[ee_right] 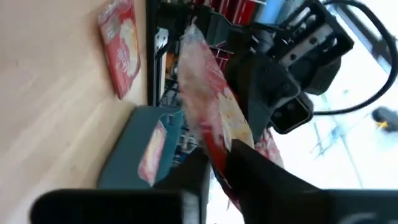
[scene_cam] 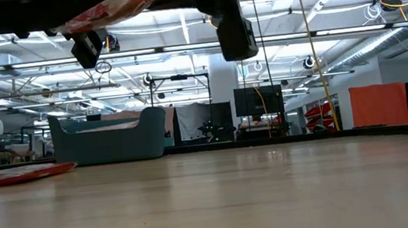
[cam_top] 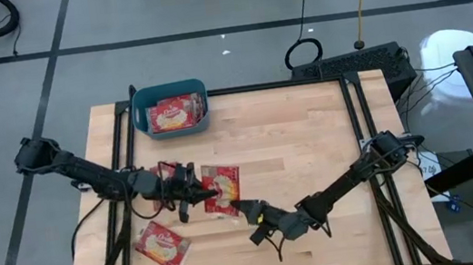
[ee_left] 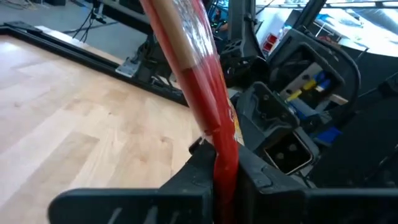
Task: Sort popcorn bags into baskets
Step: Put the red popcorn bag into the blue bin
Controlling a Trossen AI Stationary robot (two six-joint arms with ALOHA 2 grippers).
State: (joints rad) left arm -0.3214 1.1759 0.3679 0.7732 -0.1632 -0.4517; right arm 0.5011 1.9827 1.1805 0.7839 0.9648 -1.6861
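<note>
held bag [cam_top: 222, 189] mid-table, aloft | left gripper [cam_top: 205, 191] jaws clamped on it | right gripper [cam_top: 245, 208] jaws: cannot tell

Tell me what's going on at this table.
Both arms meet mid-table over one popcorn bag, lifted off the wood. The left tool is shut on its edge, and the right tool has the opposite edge between its fingers, looking like a handover. The teal basket at the far edge holds bags already; another bag lies near the front left.
</note>
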